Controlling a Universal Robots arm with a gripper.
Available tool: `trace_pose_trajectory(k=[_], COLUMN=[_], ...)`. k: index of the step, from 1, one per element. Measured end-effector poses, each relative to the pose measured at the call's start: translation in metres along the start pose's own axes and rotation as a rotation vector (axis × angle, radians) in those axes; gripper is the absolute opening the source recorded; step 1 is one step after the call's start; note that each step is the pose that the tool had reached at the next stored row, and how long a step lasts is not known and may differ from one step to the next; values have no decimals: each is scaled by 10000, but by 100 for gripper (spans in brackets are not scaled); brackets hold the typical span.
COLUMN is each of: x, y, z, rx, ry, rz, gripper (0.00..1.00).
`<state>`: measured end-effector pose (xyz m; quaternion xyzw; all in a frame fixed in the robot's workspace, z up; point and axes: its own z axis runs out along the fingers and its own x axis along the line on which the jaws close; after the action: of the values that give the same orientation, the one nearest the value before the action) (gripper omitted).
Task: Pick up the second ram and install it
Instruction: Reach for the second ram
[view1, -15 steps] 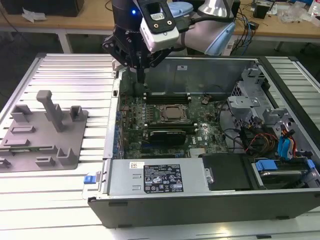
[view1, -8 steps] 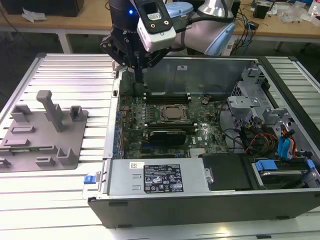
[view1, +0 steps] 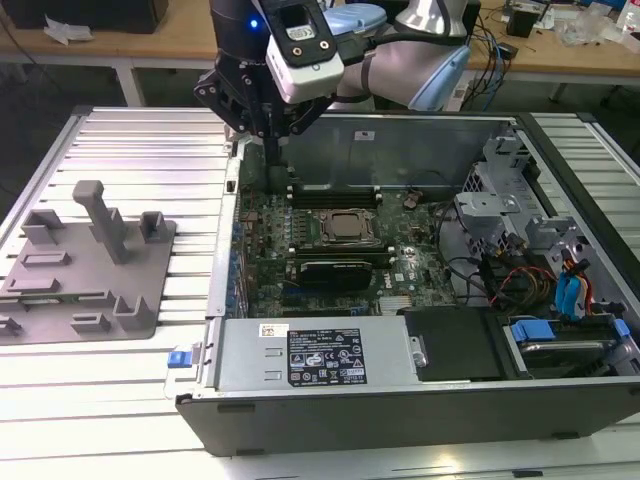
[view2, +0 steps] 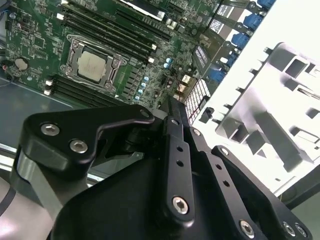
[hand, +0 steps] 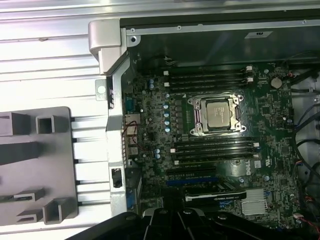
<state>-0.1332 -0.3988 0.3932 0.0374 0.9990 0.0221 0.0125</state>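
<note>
My gripper (view1: 273, 160) hangs over the back corner of the open computer case (view1: 230, 190), on the exterior view's left, just above the motherboard (view1: 262, 232). In the second wrist view its black fingers (view2: 173, 130) are pressed together and I see nothing between them. Long dark memory slots with white latches run on both sides of the processor (hand: 217, 114), one bank (hand: 206, 78) by the case wall and one (hand: 215, 148) on the other side. I cannot tell whether the second ram is among them.
A grey fixture plate (view1: 60, 285) with upright posts lies on the ribbed table at the exterior view's left, with a thin memory stick on it. A black expansion card (view1: 335, 270) sits in front of the processor. Drive cages and cables (view1: 520, 250) crowd the exterior view's right.
</note>
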Motion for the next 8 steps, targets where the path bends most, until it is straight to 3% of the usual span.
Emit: trace_pose_trajectory(k=[8], x=[60], y=[-5], z=[2], rx=[0], ry=[0], rz=[0], gripper=[8])
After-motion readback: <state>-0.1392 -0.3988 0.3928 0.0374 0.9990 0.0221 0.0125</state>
